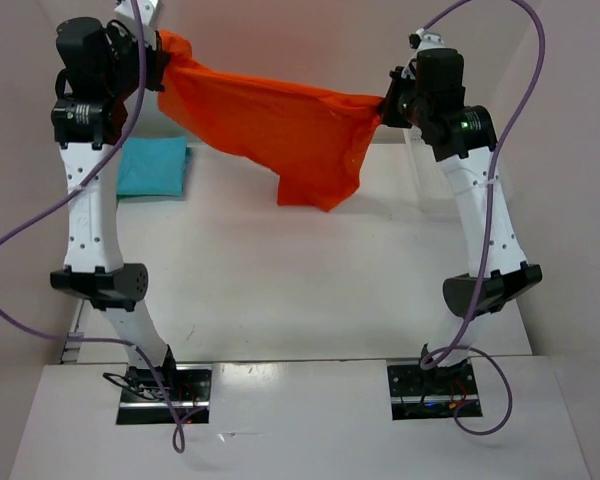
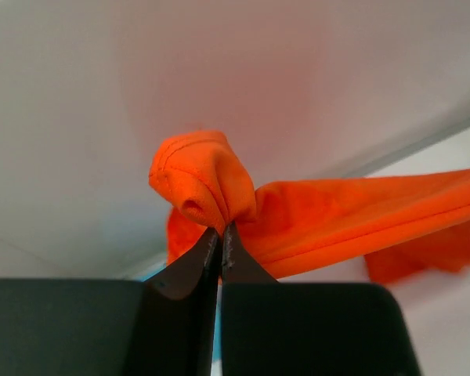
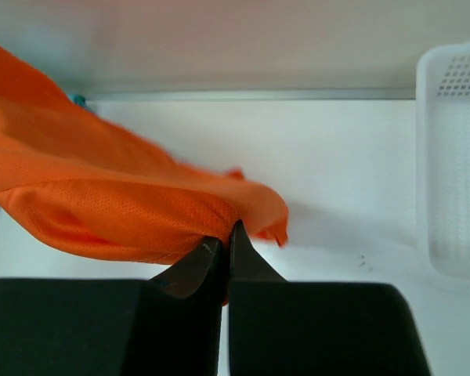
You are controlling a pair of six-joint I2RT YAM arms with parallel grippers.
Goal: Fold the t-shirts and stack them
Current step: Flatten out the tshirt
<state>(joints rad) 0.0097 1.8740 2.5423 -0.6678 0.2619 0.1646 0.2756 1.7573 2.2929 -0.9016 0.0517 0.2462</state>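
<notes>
We note the orange-red t-shirt (image 1: 270, 125) hanging stretched between both arms. The left gripper (image 2: 221, 233) pinches one bunched end, the right gripper (image 3: 225, 235) the other. A turquoise-blue t-shirt (image 1: 152, 167) lies folded on the table (image 1: 310, 280).

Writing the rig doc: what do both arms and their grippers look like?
The left arm and right arm match: white links, black joint housings, black wrist motors. A purple cable loops beside each. The right wrist shows a small green light. The left gripper and right gripper have black fingers tapering to thin tips.
</notes>
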